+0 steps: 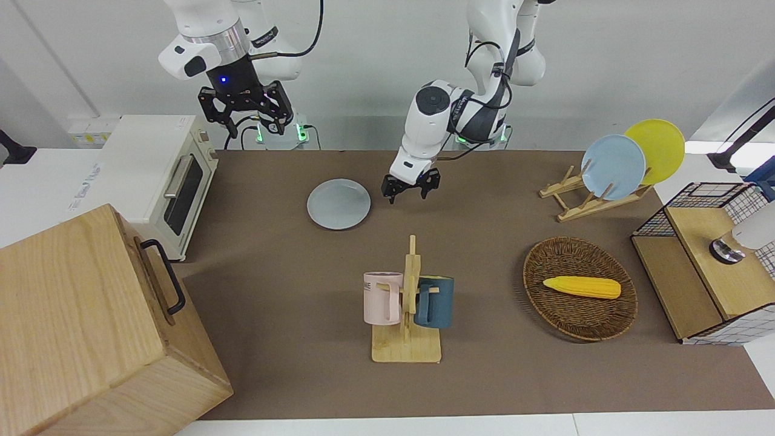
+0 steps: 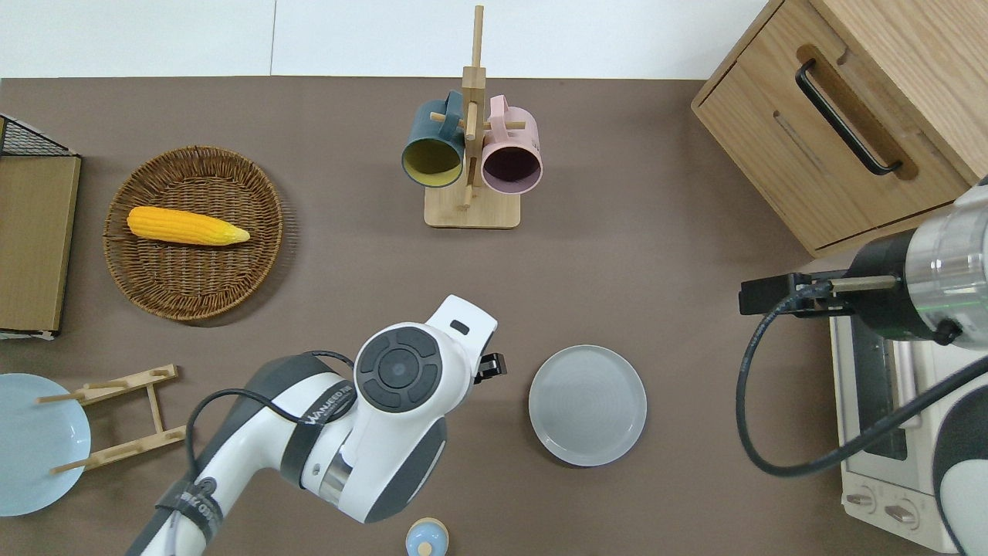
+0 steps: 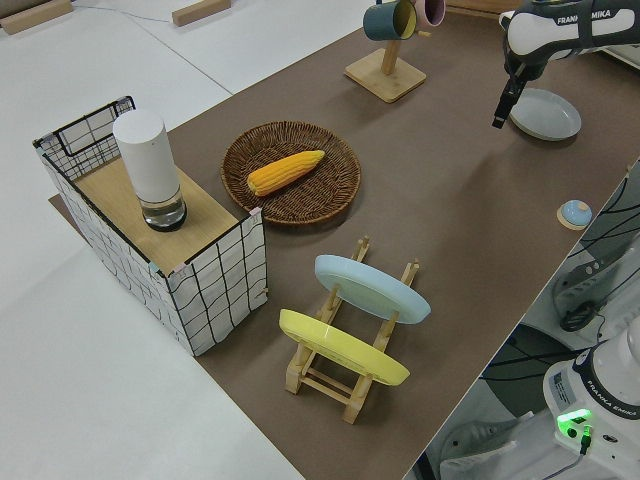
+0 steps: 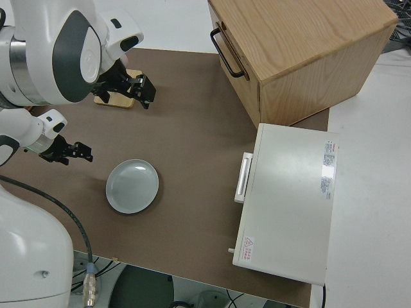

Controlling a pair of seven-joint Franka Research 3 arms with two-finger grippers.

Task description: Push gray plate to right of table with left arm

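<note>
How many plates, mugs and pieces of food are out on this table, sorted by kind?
Plates: 3, namely the gray plate flat on the table, and a sky-blue plate and a yellow plate standing in a wooden rack.
Mugs: 2, a pink mug and a dark blue mug.
Corn: 1, the corn cob.
Total: 6.

the gray plate (image 2: 587,405) lies flat on the table (image 2: 664,255), toward my right arm's end, near the toaster oven (image 2: 888,432). my left gripper (image 2: 491,367) is over bare table just beside the plate (apart from it). the mug rack (image 2: 471,154) stands farther from me, the wicker basket (image 2: 231,286) with the corn (image 2: 185,225) in it toward my left arm's end.
</note>
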